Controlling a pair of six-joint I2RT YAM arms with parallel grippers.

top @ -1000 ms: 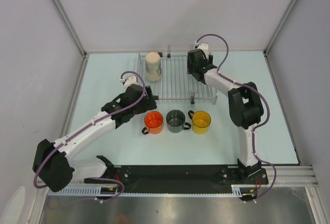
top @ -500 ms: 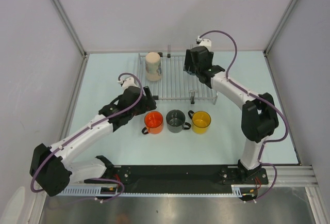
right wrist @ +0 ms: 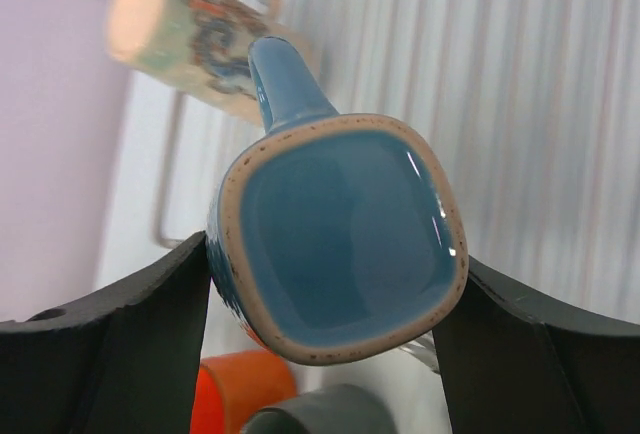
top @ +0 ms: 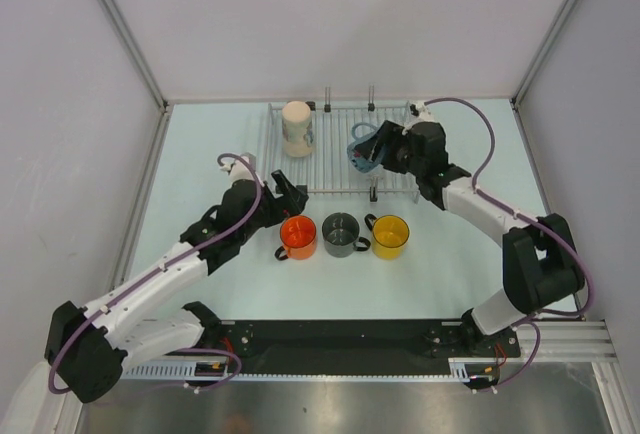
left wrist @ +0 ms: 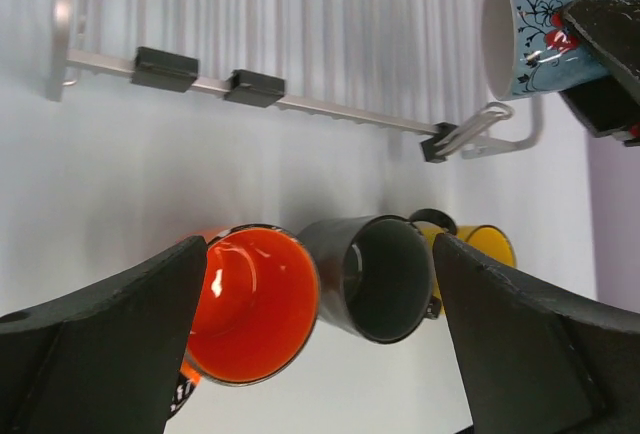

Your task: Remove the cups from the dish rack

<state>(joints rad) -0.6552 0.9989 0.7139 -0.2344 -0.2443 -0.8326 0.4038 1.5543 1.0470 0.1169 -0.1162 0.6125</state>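
the right gripper point(top: 377, 151) clamps the light blue mug point(top: 361, 150) tilted above the dish rack point(top: 335, 172), the cream mug point(top: 296, 126) sitting at its far-left corner, while the left gripper point(top: 288, 194) gapes wide just beside the orange mug point(top: 298, 236), grey mug point(top: 341, 233) and yellow mug point(top: 390, 236) in front of the rack

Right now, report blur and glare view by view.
Top external: sharp, evenly lit. Right wrist: light blue cup crisp with small glints, cream cup behind it blurred. Left wrist: glare streak inside the orange cup, dish rack bars soft.
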